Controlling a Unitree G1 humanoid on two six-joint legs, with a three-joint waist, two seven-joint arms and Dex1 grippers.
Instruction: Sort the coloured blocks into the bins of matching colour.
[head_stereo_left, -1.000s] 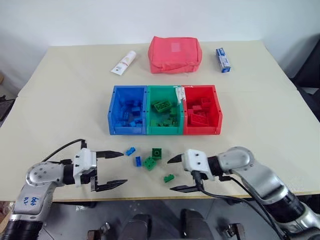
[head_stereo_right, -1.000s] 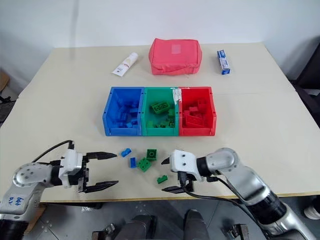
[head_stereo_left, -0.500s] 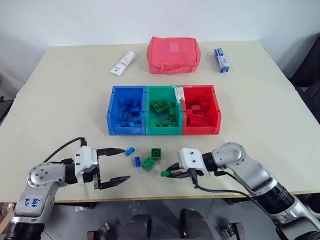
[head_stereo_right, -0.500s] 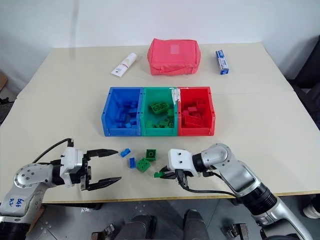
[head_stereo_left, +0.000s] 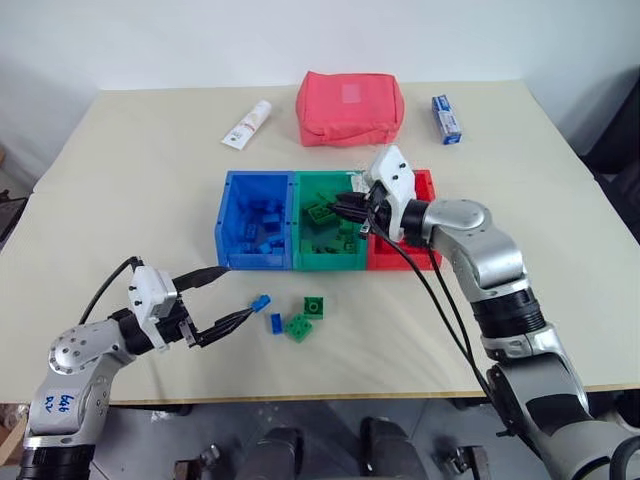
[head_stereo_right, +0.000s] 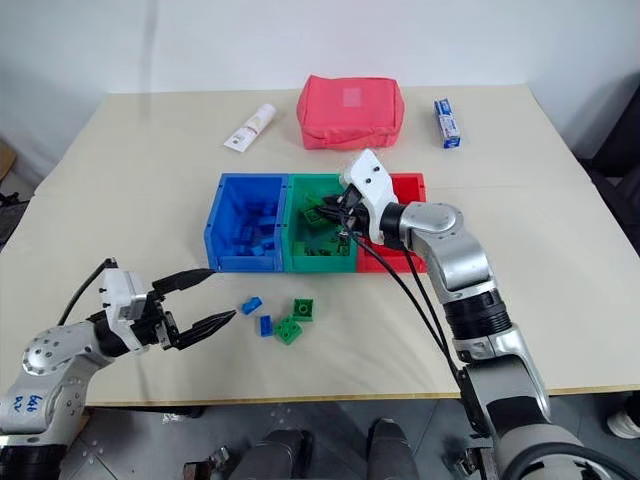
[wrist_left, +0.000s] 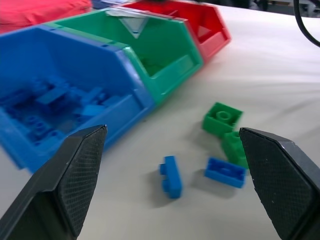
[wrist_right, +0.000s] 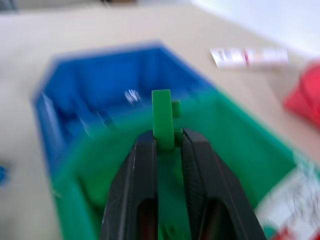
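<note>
The right gripper (wrist_right: 167, 142) is clenched on a small green block (wrist_right: 162, 119), which stands pinched between its two black fingers (wrist_right: 142, 170) above the green bin (head_stereo_left: 326, 235); seen from the head, this gripper reaches in from the red bin's (head_stereo_left: 428, 250) side and hangs over the green bin's far right corner. The three bins sit joined in a row at the middle of the tabletop (head_stereo_left: 140, 190), the blue bin (head_stereo_left: 257, 235) on the left, green in the middle, red on the right; each holds a heap of blocks of its own colour. The left gripper (head_stereo_left: 212, 297) is released, its fingers (wrist_left: 75, 170) spread wide and level near the front edge of the tabletop, toward the left corner, touching nothing. Just in front of the bins lie four loose blocks: a blue block (head_stereo_left: 261, 301) nearest the left gripper, a second blue block (head_stereo_left: 275, 322) beside it, and two green blocks, one (head_stereo_left: 314, 306) just behind the other (head_stereo_left: 297, 326); the front one lies close beside the second blue block. Along the far edge of the tabletop lie a white tube (head_stereo_left: 247, 125), a red fabric pouch (head_stereo_left: 349, 107) and a small blue and white box (head_stereo_left: 446, 119), well apart from the bins.
</note>
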